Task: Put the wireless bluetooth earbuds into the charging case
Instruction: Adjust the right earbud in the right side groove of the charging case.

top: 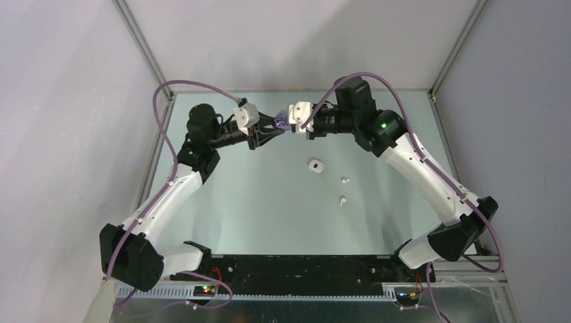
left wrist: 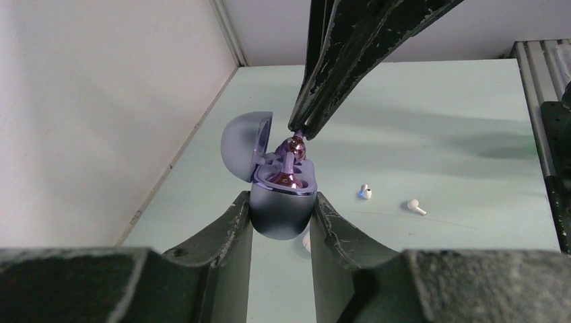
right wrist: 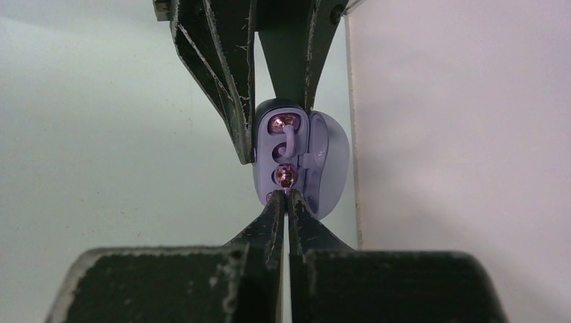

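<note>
Purple charging case [left wrist: 279, 222]: glossy, rounded, lid hinged wide open, held clear of the table [left wrist: 444, 108] between the fingers of the left gripper [left wrist: 282, 202]. First purple earbud [left wrist: 285, 179], pinkish metallic at the end, sits seated in its well. Second purple earbud [left wrist: 293, 145] stands higher at the open top, not fully home. First white earbud [left wrist: 365, 192] and second white earbud [left wrist: 416, 206] lie apart on the table, near a white case [top: 316, 165] whose lid state cannot be determined.

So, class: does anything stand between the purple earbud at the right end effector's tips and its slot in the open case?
Nothing visible does: the lid is swung aside, and the purple earbud stands at the open top of the charging case.
</note>
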`<act>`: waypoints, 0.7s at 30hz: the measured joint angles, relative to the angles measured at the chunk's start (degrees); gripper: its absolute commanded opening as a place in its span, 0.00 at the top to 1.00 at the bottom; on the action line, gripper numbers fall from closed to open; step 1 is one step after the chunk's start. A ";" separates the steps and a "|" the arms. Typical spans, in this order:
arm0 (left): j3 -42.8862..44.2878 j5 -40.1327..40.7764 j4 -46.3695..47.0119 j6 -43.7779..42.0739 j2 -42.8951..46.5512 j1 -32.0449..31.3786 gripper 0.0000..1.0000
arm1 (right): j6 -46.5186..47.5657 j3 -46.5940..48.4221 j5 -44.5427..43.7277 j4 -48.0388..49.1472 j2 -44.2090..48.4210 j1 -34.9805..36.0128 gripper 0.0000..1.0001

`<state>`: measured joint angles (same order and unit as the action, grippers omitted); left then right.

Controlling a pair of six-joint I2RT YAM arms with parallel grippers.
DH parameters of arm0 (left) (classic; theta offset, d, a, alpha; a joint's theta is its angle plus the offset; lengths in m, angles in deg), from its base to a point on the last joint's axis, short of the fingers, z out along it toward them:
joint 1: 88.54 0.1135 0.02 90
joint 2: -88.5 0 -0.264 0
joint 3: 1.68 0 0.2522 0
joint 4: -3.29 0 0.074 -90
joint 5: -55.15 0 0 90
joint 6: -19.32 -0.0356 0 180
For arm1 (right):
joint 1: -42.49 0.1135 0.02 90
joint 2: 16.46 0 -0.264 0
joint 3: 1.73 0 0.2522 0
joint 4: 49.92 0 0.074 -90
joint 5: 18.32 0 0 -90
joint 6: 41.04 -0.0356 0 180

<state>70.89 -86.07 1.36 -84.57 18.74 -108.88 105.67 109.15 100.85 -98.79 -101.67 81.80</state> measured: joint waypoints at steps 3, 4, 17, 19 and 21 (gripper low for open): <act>0.00 0.00 0.02 0.20 0.02 0.00 1.00 | 0.66 0.20 0.02 -0.61 0.00 0.02 1.00; 0.00 0.00 0.02 0.28 0.02 0.00 1.00 | 0.87 0.24 0.00 -0.72 -0.04 0.07 1.00; -1.07 0.28 0.09 0.35 0.44 0.00 1.00 | 1.86 0.42 -1.38 -1.46 -0.61 0.66 1.00; -1.07 0.33 0.09 0.35 0.44 0.00 1.00 | 1.86 0.42 -1.73 -1.46 -0.61 0.74 1.00; -1.07 0.37 0.09 0.35 0.44 0.00 1.00 | 1.86 0.42 -1.92 -1.46 -0.63 0.85 1.00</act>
<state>69.82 -85.70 1.45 -84.22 19.18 -108.88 107.53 109.56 98.92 -100.26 -102.30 82.65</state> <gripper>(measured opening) 0.355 0.017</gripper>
